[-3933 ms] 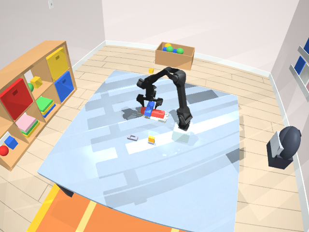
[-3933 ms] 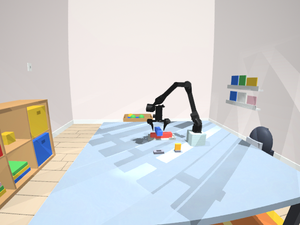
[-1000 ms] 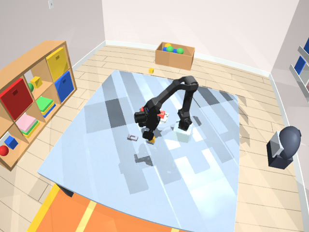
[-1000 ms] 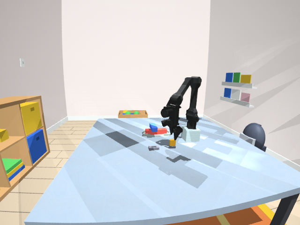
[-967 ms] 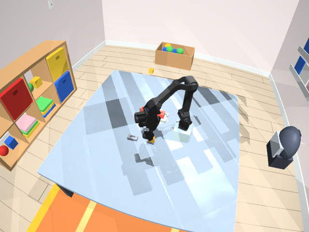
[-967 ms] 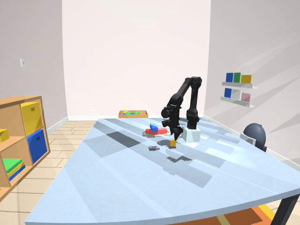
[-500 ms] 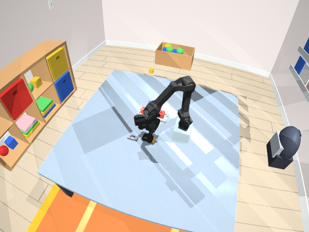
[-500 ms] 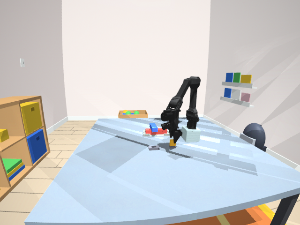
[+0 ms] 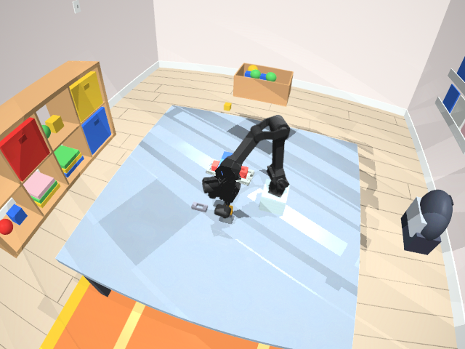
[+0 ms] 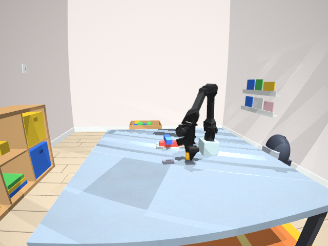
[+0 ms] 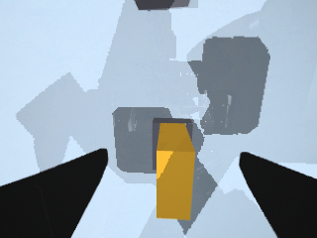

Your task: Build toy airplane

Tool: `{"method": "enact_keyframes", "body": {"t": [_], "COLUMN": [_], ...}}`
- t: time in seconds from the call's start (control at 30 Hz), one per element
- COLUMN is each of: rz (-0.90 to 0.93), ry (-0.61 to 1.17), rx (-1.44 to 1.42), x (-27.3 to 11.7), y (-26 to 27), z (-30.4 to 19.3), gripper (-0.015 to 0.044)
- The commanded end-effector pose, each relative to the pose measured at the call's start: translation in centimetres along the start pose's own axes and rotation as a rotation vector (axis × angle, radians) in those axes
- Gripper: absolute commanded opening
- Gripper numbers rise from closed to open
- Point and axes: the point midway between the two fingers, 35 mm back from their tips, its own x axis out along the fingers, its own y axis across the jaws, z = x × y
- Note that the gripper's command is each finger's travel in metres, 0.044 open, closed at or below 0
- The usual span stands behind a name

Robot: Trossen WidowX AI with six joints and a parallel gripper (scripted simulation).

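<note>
The yellow tail fin (image 9: 232, 209) (image 10: 187, 156) (image 11: 174, 183) stands upright in a small dark holder (image 11: 172, 120). My gripper (image 9: 224, 211) (image 10: 191, 156) (image 11: 171, 156) is open and pointing down over the fin, with one finger on each side of it in the wrist view and gaps on both sides. The red fuselage (image 9: 243, 171) (image 10: 162, 143) lies in the white cradle (image 9: 246, 182) (image 10: 161, 147), behind the gripper. The blue wing (image 9: 227, 154) (image 10: 167, 139) lies across the fuselage's top. The arm hides part of the fuselage and wing; whether the wing's tab is fully down cannot be told.
An empty grey holder (image 9: 197, 208) (image 10: 168, 161) lies left of the gripper; its edge shows in the wrist view (image 11: 163, 4). The arm's base stands on a pale block (image 9: 272, 204) (image 10: 209, 147) to the right.
</note>
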Motion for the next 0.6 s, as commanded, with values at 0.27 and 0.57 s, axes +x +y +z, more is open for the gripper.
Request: {"method": "enact_keyframes", "body": {"t": [0.27,0.57], "rz": [0.001,0.001], "ry": [0.003,0.003], "rx": [0.007,0.007], "x": [0.78,0.78], "y": [-0.05,-0.05], "z": [-0.16,-0.16], "gripper": [0.0309,0.0072]}}
